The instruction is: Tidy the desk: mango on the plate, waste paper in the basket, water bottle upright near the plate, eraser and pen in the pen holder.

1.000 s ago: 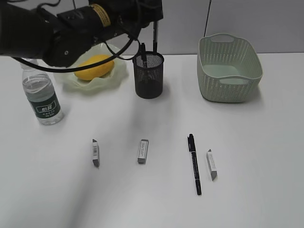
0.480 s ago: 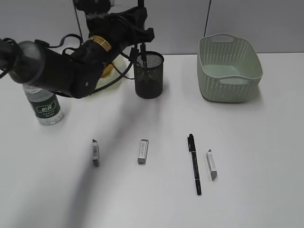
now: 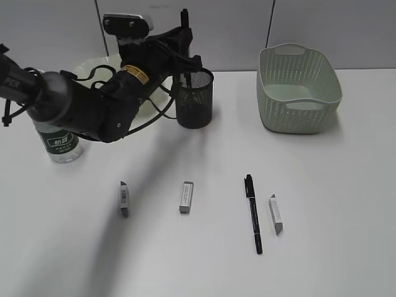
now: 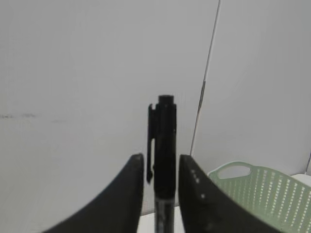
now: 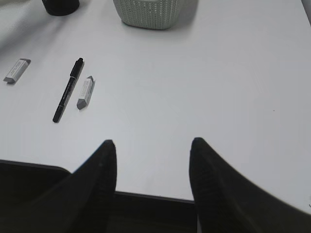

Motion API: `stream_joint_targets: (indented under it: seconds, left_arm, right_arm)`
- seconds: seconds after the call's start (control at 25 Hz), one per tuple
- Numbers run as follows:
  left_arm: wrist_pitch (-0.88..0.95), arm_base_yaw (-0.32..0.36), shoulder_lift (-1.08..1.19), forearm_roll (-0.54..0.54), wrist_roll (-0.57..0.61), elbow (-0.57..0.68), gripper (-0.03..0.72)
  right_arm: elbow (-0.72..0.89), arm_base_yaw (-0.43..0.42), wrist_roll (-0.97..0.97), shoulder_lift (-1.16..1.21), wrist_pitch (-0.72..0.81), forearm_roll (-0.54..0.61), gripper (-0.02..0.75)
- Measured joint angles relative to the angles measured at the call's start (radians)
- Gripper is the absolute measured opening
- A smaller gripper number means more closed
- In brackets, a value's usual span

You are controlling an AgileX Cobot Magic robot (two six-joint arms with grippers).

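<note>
A black pen (image 3: 184,25) stands upright over the black mesh pen holder (image 3: 193,99), its lower end at the holder's mouth. My left gripper (image 3: 183,62) is around it. In the left wrist view the pen (image 4: 164,141) rises between the left gripper (image 4: 161,156) jaws with a thin gap on each side. A second pen (image 3: 253,213) and three erasers (image 3: 124,198) (image 3: 185,197) (image 3: 275,214) lie on the desk (image 3: 334,204). My right gripper (image 5: 152,145) hangs open over the desk's near edge. The left arm hides the mango. The waste paper is out of view.
The green plate (image 3: 93,65) shows behind the left arm. The water bottle (image 3: 60,145) stands upright at the left, partly covered by the arm. The pale green basket (image 3: 298,86) sits at the back right.
The left arm has swung down across the plate, hiding the mango, and has brought the pen upright over the holder. Its jaws have loosened slightly. The right gripper has not moved.
</note>
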Motion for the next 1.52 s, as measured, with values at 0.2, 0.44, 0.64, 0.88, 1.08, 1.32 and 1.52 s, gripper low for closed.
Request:
stream_joint_targets:
  seconds: [0.2,0.44,0.64,0.88,1.08,1.32,1.52]
  left_arm:
    - [0.021,0.015,0.000,0.004,0.000,0.000,0.515]
    - [0.022,0.016,-0.027,0.043,0.000,0.001,0.600]
    - [0.094,0.016,-0.143,0.138,0.000,0.001,0.585]
    - [0.589,0.015,-0.406,0.147,0.000,0.002,0.531]
    - [1.087,0.032,-0.600,0.142,0.000,0.002,0.447]
    - [1.693,0.084,-0.743,0.153,0.000,0.002,0.386]
    - [2.146,0.115,-0.806,0.257,0.000,0.044,0.380]
  right_arm:
    - [0.000,0.000,0.001,0.000,0.000,0.000,0.395]
    - [0.000,0.000,0.001,0.000,0.000,0.000,0.395]
    - [0.000,0.000,0.001,0.000,0.000,-0.001,0.395]
    - [0.000,0.000,0.001,0.000,0.000,-0.001,0.395]
    - [0.000,0.000,0.002,0.000,0.000,-0.001,0.395]
    - [0.000,0.000,0.002,0.061,-0.002,-0.001,0.395]
    - [-0.036,0.000,0.028,0.240,-0.006,0.000,0.395]
